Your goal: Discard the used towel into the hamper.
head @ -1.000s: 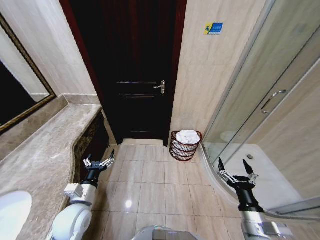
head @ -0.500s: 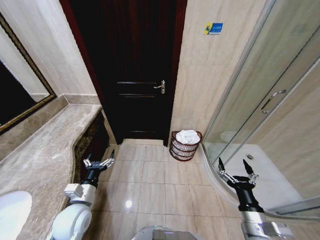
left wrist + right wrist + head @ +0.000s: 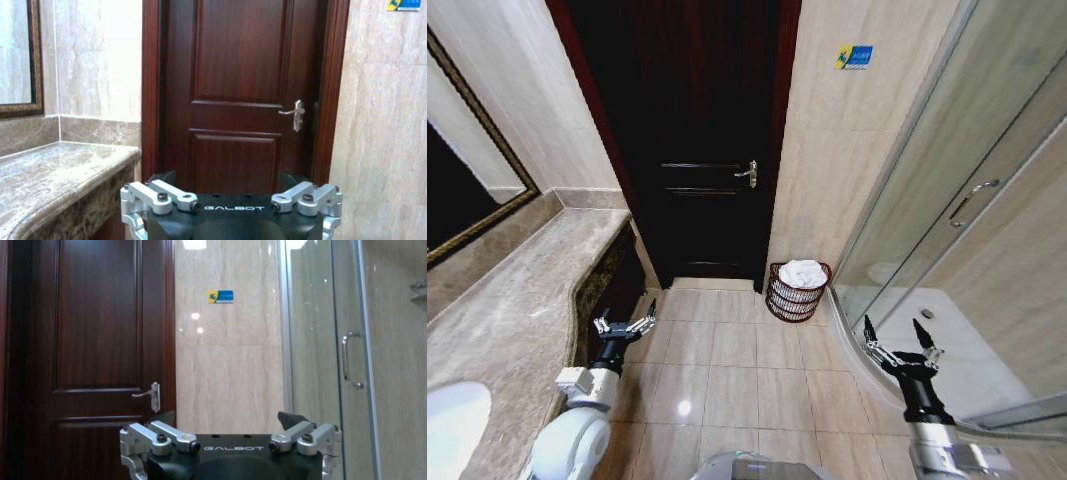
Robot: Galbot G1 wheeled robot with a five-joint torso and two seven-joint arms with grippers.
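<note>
- Across the bathroom, from the head view: dark wood door [image 3: 702, 150] straight ahead, tiled wall [image 3: 867, 150] to its right, glass shower [image 3: 987, 260] on the right side, marble counter [image 3: 517, 300] on the left.
- Floor [image 3: 727, 370] of beige tiles runs from the robot to the door.
- Hamper [image 3: 798, 291] stands on the floor at the foot of the wall, just right of the door, near the shower's edge.
- Towel [image 3: 802, 271], white, lies bunched inside the hamper, heaped a little above its rim. No other towel seen on floor or counter.
- Left gripper [image 3: 625, 326] hangs low beside the counter's front, fingers spread wide, nothing held; left wrist view shows it aimed at the door.
- Right gripper [image 3: 903, 345] hangs low by the shower curb, fingers spread wide, nothing held; right wrist view faces the wall between door and shower.
- Key relation: hamper lies ahead of both grippers, well apart from each, between them but right of centre; right gripper looks the nearer.
- Judgement: towel already in the hamper, both grippers empty, so the task reads as done or nearly so.
</note>
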